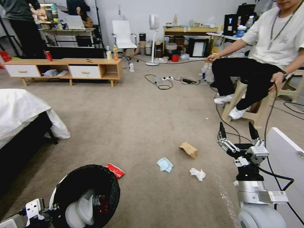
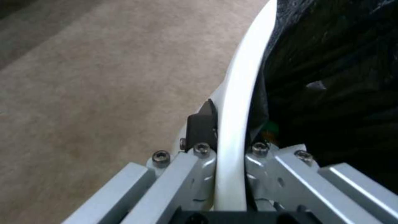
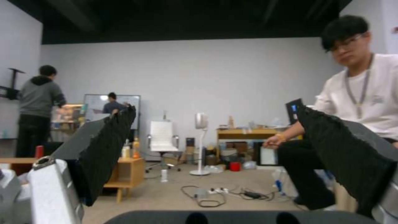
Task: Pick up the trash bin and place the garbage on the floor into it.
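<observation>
The trash bin [image 1: 85, 190], white with a black bag liner, sits tilted at the lower left of the head view, and something red shows inside it. My left gripper [image 1: 50, 211] is shut on its white rim [image 2: 238, 93], with one dark fingertip [image 2: 201, 124] outside the rim. On the floor [image 1: 142, 126] lie the garbage pieces: a red-white snack packet [image 1: 115, 170] beside the bin, a light blue mask [image 1: 165, 164], a brown paper bag [image 1: 188, 149] and a white tissue [image 1: 197, 174]. My right gripper [image 1: 237, 131] hangs open above the floor to the right of them, its black pads [image 3: 108, 149] wide apart.
A bed with a white sheet [image 1: 22, 110] stands at the left. A low wooden cabinet [image 1: 63, 68] is at the back. A person on a stool [image 1: 253, 79] sits at the right. Cables [image 1: 164, 80] lie on the carpet. A white board [image 1: 285, 158] is beside my right arm.
</observation>
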`<state>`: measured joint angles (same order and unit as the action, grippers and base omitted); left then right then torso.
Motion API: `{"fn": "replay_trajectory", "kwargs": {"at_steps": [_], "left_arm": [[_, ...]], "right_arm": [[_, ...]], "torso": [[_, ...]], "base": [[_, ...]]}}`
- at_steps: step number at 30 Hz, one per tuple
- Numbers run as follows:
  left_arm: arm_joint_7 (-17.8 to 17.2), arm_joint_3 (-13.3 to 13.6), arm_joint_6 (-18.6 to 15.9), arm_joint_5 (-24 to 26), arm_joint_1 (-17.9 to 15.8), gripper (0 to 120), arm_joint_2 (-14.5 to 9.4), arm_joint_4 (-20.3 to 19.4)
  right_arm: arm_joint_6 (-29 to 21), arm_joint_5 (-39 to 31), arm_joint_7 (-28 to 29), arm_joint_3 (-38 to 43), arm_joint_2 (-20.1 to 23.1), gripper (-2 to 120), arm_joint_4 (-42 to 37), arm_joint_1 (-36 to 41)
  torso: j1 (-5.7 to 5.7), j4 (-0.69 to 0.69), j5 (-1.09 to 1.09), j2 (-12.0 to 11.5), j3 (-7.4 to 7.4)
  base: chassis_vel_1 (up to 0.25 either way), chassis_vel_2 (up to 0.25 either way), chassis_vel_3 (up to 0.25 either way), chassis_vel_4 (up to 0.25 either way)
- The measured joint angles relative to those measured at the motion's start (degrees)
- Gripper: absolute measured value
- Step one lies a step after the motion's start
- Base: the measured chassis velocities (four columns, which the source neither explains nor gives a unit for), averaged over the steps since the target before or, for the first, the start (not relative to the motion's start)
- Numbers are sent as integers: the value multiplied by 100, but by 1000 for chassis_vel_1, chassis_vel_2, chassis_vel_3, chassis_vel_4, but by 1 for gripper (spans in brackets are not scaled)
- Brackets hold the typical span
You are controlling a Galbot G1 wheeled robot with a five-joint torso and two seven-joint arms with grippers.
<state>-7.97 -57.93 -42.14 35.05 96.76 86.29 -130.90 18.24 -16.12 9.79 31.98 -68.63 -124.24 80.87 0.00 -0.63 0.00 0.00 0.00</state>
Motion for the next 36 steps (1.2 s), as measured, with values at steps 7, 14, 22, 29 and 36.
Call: {"fn": "replay_trajectory", "kwargs": {"at_steps": [7, 14, 22, 29, 36], "left_arm": [[3, 5, 0, -14, -5, 2, 7, 8], [11, 24, 0, -66, 6, 2, 20, 20], [17, 37, 27, -108, 37, 2, 26, 20], [19, 63, 62, -168, 53, 2, 31, 15], [17, -17, 65, -155, 49, 2, 18, 3]], "right_arm": [[-3, -4, 2, -1, 11, 97, 20, -12], [-7, -6, 3, 5, 19, 97, 33, -10], [-12, -8, 1, 38, 39, 98, 21, 4], [-14, 1, -11, 57, 31, 100, 2, 44], [-21, 22, -72, 136, 37, 100, 5, 59]], "torso": [[0, 1, 0, 0, 0], [0, 1, 0, 0, 0], [0, 0, 0, 0, 0], [0, 0, 0, 0, 0], [0, 0, 0, 0, 0]], "base": [[92, 74, 82, 85], [18, 11, 18, 18], [0, 0, 0, 0], [0, 0, 0, 0], [0, 0, 0, 0]]}}
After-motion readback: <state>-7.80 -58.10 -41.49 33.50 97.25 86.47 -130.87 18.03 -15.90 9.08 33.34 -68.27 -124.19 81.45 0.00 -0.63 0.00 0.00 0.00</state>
